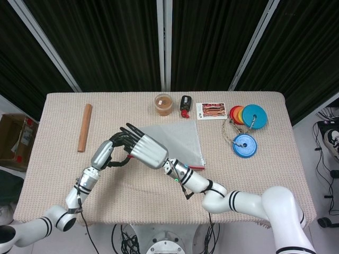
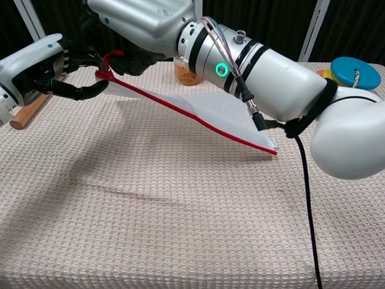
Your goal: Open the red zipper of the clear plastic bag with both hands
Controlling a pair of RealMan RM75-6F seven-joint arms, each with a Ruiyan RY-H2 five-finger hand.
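Note:
The clear plastic bag (image 1: pixel 180 138) (image 2: pixel 225 108) lies tilted, its left corner raised off the table and its right corner resting on the cloth. Its red zipper (image 2: pixel 186 114) runs along the near edge. A red pull loop (image 2: pixel 109 58) stands up at the raised end. My right hand (image 1: pixel 145 150) (image 2: pixel 141 24) holds that raised corner from above. My left hand (image 1: pixel 108 153) (image 2: pixel 42 67) is right beside it, its thumb under the zipper's end and its other fingers above, still apart. I cannot tell whether they touch the pull.
A wooden stick (image 1: pixel 85 134) (image 2: pixel 24 113) lies at the left. Along the far edge stand a small jar (image 1: pixel 163 103) (image 2: pixel 185 73), a black and red item (image 1: pixel 185 103) and a picture card (image 1: pixel 211 111). Coloured discs (image 1: pixel 246 115) and a blue disc (image 1: pixel 244 145) sit at the right.

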